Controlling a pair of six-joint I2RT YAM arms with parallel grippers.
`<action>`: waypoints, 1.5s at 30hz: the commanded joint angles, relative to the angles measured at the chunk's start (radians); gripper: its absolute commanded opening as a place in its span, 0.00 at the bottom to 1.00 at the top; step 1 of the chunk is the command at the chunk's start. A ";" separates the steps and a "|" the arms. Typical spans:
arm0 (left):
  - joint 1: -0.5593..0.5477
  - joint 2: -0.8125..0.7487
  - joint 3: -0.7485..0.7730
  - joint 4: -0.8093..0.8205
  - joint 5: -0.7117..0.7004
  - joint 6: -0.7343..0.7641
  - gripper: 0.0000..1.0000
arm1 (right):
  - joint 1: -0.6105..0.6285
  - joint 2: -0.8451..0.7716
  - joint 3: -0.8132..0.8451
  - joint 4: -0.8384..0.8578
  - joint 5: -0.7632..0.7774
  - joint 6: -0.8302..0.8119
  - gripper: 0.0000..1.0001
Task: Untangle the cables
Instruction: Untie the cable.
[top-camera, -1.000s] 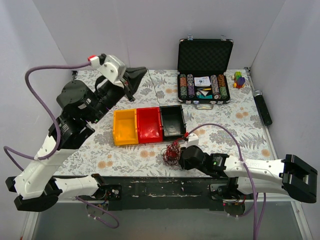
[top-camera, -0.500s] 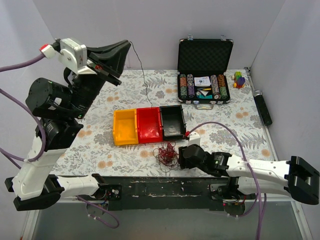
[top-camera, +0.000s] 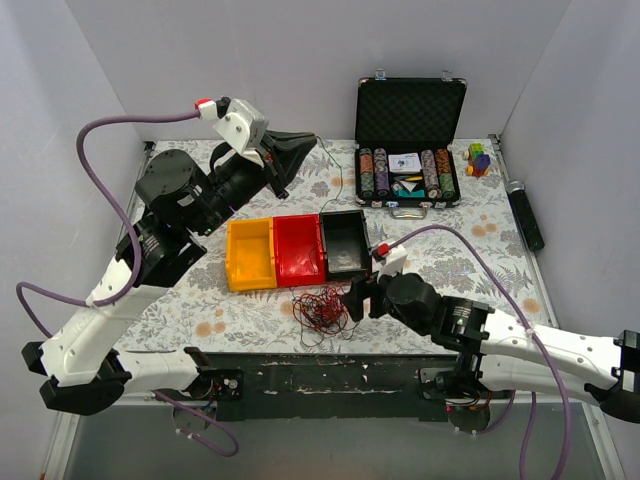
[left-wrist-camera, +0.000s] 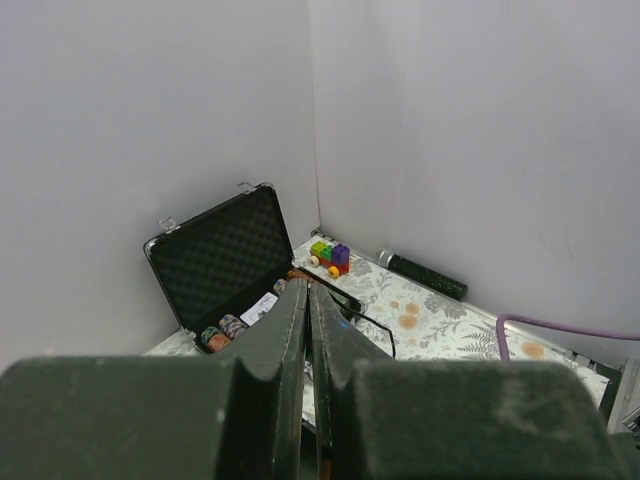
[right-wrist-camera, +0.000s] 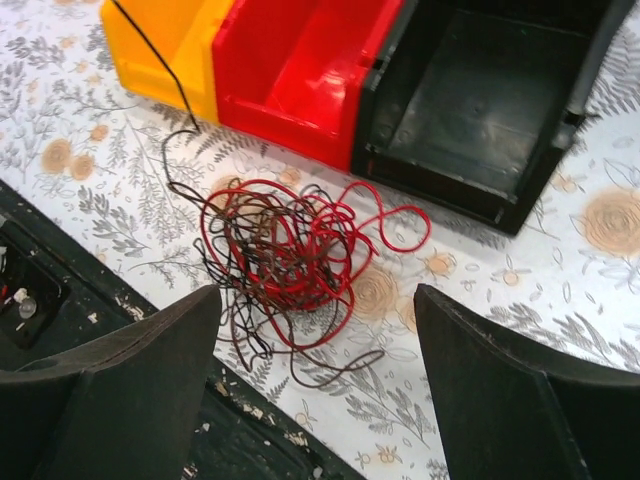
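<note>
While the left arm's black two-finger gripper (top-camera: 310, 141) stood high over the far-left part of the flower-patterned table cover (top-camera: 480, 240), its jaws were pressed together with hardly any gap. A thin black strand (right-wrist-camera: 150, 56) seemed to be pinched at their tips — the contact itself was too fine to see. This strand ran down over the yellow plastic bin (top-camera: 250, 255), which stood in one row with a red plastic bin (top-camera: 298, 250) and a black plastic bin (top-camera: 345, 242). It ended in the cables (right-wrist-camera: 285, 255), a loose knot of dark red and black wires lying on the cover just in front of the red and black bins, near the table's front edge. At the right side of the knot, the right arm's gripper (top-camera: 362, 298) hovered close over it, jaws spread wide and holding nothing.

I judged the step in hand to be drawing one black strand out of the knot. The next move probably called for the right gripper to come down and pin or grasp the red mass, so that the left pull would free the strand and not drag the whole knot — and slowly, since such thin wire catches easily.
</note>
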 joint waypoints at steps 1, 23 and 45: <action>0.001 -0.016 0.004 0.011 0.020 -0.025 0.01 | 0.005 0.057 0.042 0.167 -0.080 -0.137 0.86; 0.001 0.067 0.186 0.014 0.065 -0.048 0.00 | 0.021 0.468 0.181 0.559 -0.114 -0.211 0.92; 0.001 -0.017 0.345 0.089 -0.104 0.125 0.00 | 0.021 0.623 0.114 0.441 -0.082 -0.027 0.55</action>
